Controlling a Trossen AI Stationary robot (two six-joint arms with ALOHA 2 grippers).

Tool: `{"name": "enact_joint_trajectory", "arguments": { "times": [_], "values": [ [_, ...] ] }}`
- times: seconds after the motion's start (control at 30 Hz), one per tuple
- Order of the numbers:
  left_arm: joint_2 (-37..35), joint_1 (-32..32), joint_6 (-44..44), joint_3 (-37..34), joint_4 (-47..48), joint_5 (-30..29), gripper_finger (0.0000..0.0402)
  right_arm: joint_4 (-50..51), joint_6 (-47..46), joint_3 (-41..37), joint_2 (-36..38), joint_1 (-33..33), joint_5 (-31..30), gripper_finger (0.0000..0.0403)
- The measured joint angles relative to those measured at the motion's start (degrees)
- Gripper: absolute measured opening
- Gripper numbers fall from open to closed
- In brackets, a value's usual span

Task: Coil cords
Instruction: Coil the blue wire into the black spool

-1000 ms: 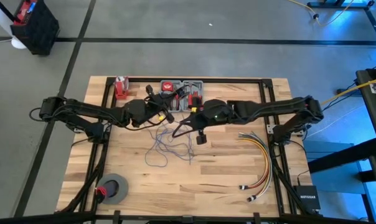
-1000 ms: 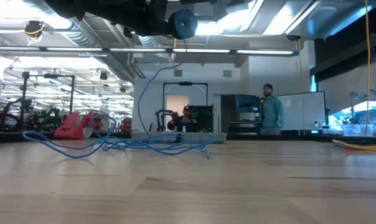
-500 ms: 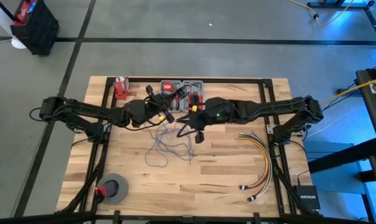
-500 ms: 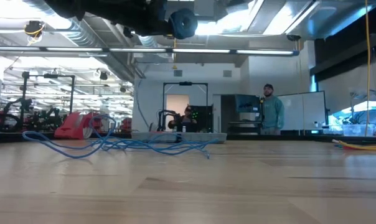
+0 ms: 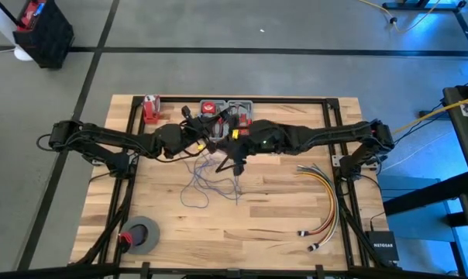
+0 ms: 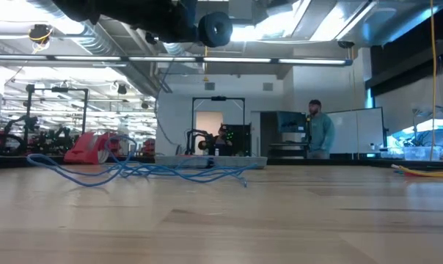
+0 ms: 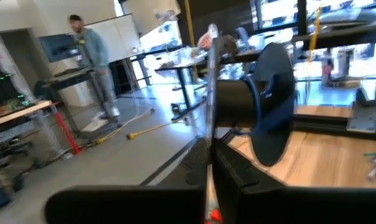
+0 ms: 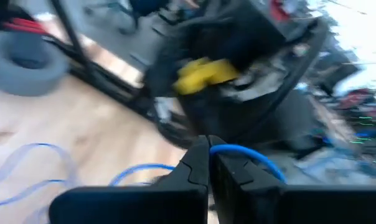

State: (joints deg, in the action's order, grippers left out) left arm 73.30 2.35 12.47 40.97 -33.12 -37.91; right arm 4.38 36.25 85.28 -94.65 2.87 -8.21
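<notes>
Since the earlier frames the right arm has swung toward the centre of the counter (image 5: 280,225), and its claw has travelled left to sit closer to the left arm; the loose cords on the boards have not shifted.

Far left, near corner: a grey roll of tape (image 5: 142,235) lies flat on the counter, well apart from the work.

Left arm: it reaches in from the left edge to the middle back of the counter. The left claw (image 5: 205,142) is raised above the boards, fingers (image 7: 228,163) pressed together, with a dark spool (image 7: 263,102) standing just in front of them in the left wrist view. Whether anything is pinched between them cannot be told.

Centre: the cords (image 5: 205,180) lie as a loose blue tangle on the boards, below and between the two claws. In the low view they (image 6: 137,170) spread flat along the counter, with one strand rising toward the arms overhead.

Right arm: the right claw (image 5: 239,164) hangs well above the tangle's right side, clamped together on a blue cord (image 8: 241,151) that loops out beside its fingertips.

Back edge: a grey tray (image 5: 242,103) of red items.

Right side: a bundle of yellow, orange and red cables (image 5: 325,203) curves toward the near edge, apart from both claws.
</notes>
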Motion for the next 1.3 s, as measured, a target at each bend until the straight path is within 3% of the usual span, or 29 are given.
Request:
{"name": "enact_joint_trajectory", "arguments": {
  "times": [0.17,0.37,0.53,0.67,0.83,0.97,1.1,1.3],
  "values": [
    [0.0,0.0,1.2,0.0,1.4,0.0,0.0001,11.8,0.7,8.7,0.0,0.0,-3.8,0.0005],
    [-0.2,-0.8,2.2,0.0,1.4,0.0,0.0001,37.2,-6.2,18.1,0.1,0.1,-10.4,0.0005],
    [-0.4,-2.1,4.9,0.0,1.4,0.0,0.0001,53.2,-13.4,18.9,2.9,0.0,-18.8,0.0005],
    [-1.2,-3.3,5.7,0.0,1.0,0.0,0.0001,57.3,-17.9,16.2,6.5,0.0,-23.3,0.0005],
    [-2.6,-4.9,5.5,0.0,1.0,0.5,0.0001,51.7,-19.4,4.7,11.8,0.0,-23.3,0.0005],
    [-3.6,-5.5,4.0,0.0,0.7,4.6,0.0001,39.2,-18.1,-8.3,15.3,-0.7,-22.2,0.0005],
    [-4.0,-5.5,1.5,0.0,-0.1,6.5,0.0001,19.9,-17.1,-21.6,15.9,-2.0,-17.1,0.0005],
    [-4.0,-5.3,-0.7,0.0,-1.0,10.7,0.0001,-17.7,-12.3,-36.7,11.6,-2.6,-13.7,0.0005]
  ]
}}
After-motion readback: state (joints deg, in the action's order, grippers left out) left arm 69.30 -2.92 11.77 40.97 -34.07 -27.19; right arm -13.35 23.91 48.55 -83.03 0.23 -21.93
